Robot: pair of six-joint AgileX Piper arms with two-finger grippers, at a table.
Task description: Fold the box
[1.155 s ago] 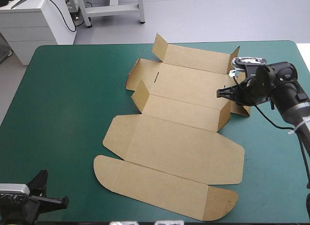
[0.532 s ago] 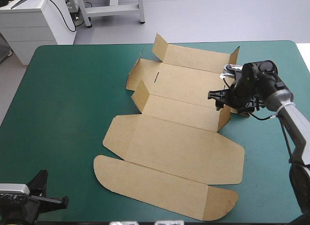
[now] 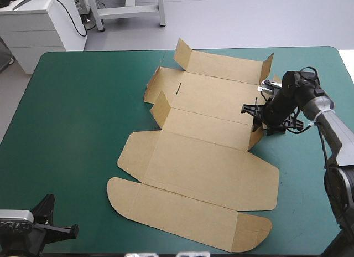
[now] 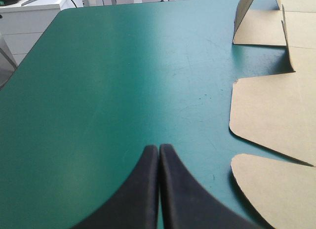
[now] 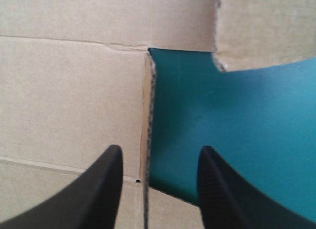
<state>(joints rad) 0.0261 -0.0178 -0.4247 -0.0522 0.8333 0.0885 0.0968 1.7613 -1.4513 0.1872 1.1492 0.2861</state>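
The box (image 3: pixel 204 163), a cut sheet of brown board, is spread largely flat on the teal-green cover (image 3: pixel 77 129), right of centre. Its near panels and rounded flaps are laid flat; small side flaps on the far panels are raised upright.

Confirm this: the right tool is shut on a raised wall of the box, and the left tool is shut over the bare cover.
One thing is wrong. The right tool is open, not shut: the right wrist view shows its fingers apart, the raised wall of the box between them. The left tool is shut over the bare cover, as stated.
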